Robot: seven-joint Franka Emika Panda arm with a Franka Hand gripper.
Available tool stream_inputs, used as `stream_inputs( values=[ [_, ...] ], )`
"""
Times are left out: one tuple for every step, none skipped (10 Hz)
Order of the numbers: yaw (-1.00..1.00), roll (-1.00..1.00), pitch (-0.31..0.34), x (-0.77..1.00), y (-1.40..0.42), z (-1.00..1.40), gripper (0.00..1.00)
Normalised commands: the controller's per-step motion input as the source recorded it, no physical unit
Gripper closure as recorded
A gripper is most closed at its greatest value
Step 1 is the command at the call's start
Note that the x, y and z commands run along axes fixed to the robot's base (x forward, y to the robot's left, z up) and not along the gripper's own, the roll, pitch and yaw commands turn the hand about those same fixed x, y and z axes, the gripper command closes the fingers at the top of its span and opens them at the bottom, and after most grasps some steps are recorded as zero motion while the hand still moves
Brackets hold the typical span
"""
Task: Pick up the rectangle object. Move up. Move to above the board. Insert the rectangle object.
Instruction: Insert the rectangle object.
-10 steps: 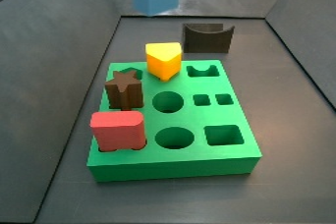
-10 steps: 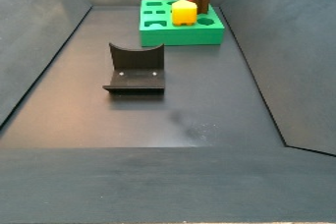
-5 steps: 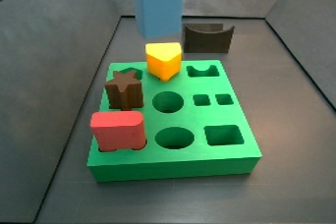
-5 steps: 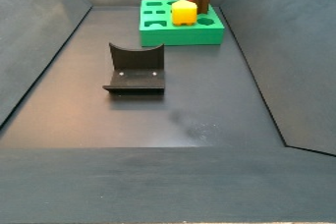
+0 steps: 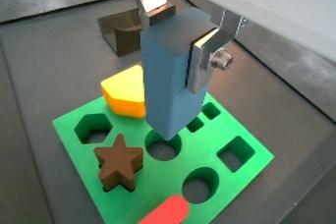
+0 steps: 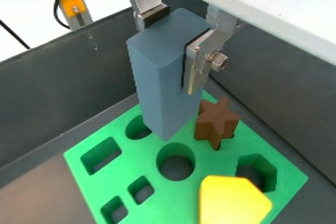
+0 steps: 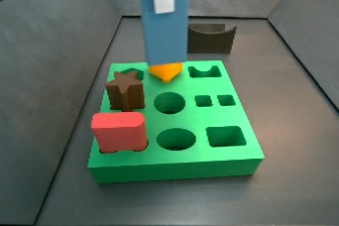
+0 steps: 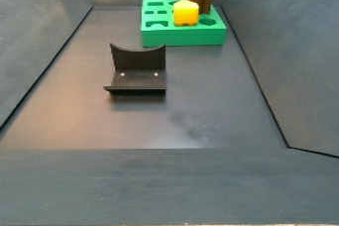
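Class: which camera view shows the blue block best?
A wrist view: the blue block fills it, clamped in the gripper above the board. One side view shows it too; the far one shows just its lower tip.

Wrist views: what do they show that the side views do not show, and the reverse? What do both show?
Only the wrist views: the jaws, above the board, shut on the rectangle object, a silver finger on its side. Only the side views: the whole red-pink block and the board's full outline. Both: the rectangle object over the board, the yellow piece, the star piece.
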Motion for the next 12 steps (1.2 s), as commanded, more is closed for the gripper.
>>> stream_inputs(
  values=[
    [-0.21, 0.08, -0.069, 0.47, -0.43, -0.39, 1.00],
    [-0.19, 0.07, -0.076, 0.44, -0.38, -0.37, 1.00],
    [-0.17, 0.11, -0.040, 0.41, -0.34, -0.35, 1.00],
    [-0.19, 0.14, -0.020, 0.34, -0.31, -0.27, 1.00],
    [-0.19, 0.15, -0.009, 0.34, -0.33, -0.23, 1.00],
    [-0.21, 0.15, -0.010, 0.36, -0.32, -0.20, 1.00],
    [-0.18, 0.13, -0.004, 0.39, -0.29, -0.22, 1.00],
    [-0.13, 0.14, 0.000, 0.44, -0.26, -0.26, 1.00],
    [-0.07, 0.14, 0.000, 0.43, -0.23, -0.29, 1.00],
    [0.00, 0.14, 0.000, 0.42, -0.21, -0.35, 1.00],
    [0.00, 0.13, -0.001, 0.40, -0.23, -0.34, 1.00],
    [0.00, 0.12, -0.007, 0.36, -0.22, -0.34, 1.00]
  ],
)
